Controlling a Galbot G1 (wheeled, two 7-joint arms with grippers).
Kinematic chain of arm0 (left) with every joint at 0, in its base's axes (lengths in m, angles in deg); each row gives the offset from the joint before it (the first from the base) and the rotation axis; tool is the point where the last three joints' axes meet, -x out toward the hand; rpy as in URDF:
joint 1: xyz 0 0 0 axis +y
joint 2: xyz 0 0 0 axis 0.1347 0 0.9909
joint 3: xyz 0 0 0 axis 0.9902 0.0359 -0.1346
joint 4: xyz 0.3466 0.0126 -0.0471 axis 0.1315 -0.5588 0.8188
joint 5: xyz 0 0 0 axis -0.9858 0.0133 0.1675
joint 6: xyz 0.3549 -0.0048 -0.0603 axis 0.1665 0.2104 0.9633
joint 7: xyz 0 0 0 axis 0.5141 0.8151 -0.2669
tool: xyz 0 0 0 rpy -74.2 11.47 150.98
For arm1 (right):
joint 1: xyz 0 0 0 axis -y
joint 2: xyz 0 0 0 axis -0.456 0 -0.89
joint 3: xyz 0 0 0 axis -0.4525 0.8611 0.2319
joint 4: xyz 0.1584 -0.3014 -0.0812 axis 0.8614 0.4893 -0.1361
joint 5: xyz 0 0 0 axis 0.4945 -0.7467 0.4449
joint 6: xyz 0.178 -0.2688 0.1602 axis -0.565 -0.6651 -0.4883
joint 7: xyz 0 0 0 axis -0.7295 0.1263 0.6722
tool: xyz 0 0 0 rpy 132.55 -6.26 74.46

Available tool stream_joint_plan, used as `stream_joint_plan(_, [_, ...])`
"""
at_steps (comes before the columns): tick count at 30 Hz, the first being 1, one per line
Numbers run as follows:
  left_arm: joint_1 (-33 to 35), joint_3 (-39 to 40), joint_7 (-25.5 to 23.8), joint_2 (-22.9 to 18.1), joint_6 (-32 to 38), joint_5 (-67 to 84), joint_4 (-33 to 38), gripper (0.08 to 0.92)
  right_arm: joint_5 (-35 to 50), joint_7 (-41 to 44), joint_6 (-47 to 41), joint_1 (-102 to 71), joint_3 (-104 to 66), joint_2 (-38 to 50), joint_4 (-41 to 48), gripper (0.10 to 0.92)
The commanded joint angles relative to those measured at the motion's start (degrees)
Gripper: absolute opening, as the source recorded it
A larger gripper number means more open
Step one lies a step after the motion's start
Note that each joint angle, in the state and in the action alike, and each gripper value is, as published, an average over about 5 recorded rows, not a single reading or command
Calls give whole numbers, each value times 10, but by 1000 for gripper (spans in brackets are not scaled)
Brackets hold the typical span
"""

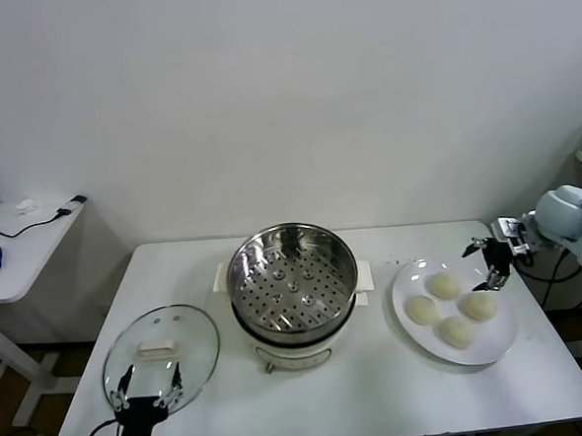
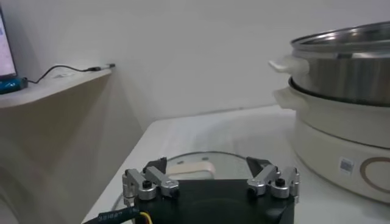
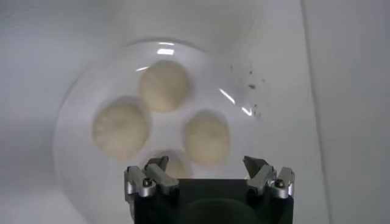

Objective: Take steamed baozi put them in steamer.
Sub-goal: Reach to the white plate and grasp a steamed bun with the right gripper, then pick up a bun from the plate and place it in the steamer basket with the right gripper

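Overhead, the right tool point(image 1: 489, 264) hangs wide open and empty just above four cream-white round baozi point(image 3: 164, 85) on the flat white plate point(image 3: 79, 122); the left tool point(image 1: 146, 387), also open, waits beside the round glass lid point(image 1: 194, 333)

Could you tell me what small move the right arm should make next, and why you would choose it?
Probably lower the right gripper onto the nearest bun. It hangs open above the plate, all four buns lie there untouched, and the steamer stands empty with its lid off. The left gripper waits open by the lid at the table's front edge.
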Motion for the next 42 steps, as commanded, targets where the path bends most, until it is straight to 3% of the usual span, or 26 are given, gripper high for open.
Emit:
stream_joint_plan(1, [0, -1, 0, -2, 5, -4, -4, 823, 20, 9, -22, 35, 74, -84, 83, 823])
stream_joint_plan(27, [-2, 7, -1, -12, 7, -15, -11, 823, -90, 1, 16, -26, -21, -182, 242, 801])
stream_joint_plan(34, [-3, 4, -1, -11, 5, -15, -8, 823, -73, 10, 16, -25, -20, -172, 216, 630])
stream_joint_plan(42, [0, 5, -2, -11, 5, -16, 2, 823, 7, 27, 16, 60, 14, -104, 79, 603])
